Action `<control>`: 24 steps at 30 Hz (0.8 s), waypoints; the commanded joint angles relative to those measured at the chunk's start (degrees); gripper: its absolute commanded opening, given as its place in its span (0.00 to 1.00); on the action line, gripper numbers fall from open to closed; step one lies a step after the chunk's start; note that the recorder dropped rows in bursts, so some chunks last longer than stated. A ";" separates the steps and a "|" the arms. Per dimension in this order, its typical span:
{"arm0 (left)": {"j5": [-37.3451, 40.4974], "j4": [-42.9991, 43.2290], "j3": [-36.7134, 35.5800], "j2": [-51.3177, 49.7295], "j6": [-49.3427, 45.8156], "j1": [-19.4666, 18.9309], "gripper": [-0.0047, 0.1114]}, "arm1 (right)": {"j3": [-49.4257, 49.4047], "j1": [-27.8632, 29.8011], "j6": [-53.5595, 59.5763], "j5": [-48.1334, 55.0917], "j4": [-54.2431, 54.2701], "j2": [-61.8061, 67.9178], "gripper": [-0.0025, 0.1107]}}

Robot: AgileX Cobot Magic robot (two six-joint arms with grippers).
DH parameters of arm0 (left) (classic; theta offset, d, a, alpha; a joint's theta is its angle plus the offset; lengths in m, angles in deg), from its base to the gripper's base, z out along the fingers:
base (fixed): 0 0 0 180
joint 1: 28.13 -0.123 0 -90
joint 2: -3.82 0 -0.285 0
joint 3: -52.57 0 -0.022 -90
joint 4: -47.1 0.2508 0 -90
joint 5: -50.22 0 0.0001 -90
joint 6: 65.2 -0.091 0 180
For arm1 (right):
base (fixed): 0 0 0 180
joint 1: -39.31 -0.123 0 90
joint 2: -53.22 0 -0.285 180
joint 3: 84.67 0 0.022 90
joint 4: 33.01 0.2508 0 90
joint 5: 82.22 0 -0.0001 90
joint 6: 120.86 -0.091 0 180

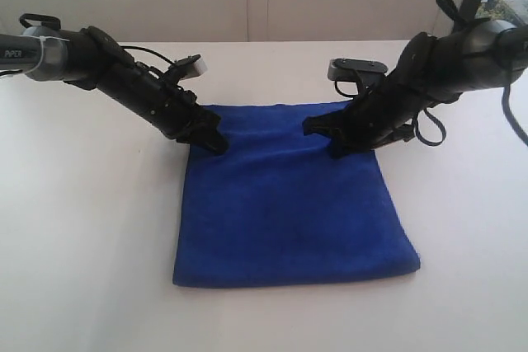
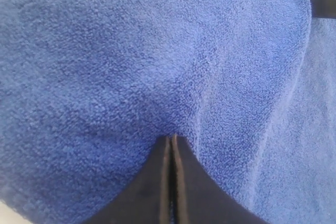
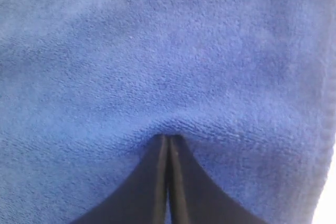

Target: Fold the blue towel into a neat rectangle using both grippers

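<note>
The blue towel (image 1: pixel 289 212) may fold askew if the left gripper (image 1: pixel 219 144) or right gripper (image 1: pixel 337 151), each clenched on cloth, slips its shallow pinch.

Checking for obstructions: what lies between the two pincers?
Only bare blue towel spans the gap between the left pincer and right pincer; the exterior view shows it.
</note>
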 commanded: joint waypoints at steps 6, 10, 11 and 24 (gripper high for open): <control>-1.49 0.47 -0.22 -0.29 0.09 -0.01 0.04 | 0.07 0.03 0.52 -3.76 -6.25 -5.49 0.02; -1.48 0.71 -0.22 -0.29 0.09 -0.01 0.04 | 0.07 0.03 0.52 -3.66 -8.80 -1.58 0.02; -1.48 0.91 -0.22 -0.29 0.09 -0.01 0.04 | 0.07 0.03 0.52 -3.54 -8.80 -0.64 0.02; -3.77 9.93 -0.22 8.81 0.23 -0.01 0.04 | 0.07 0.03 0.52 -0.38 -13.27 -10.29 0.02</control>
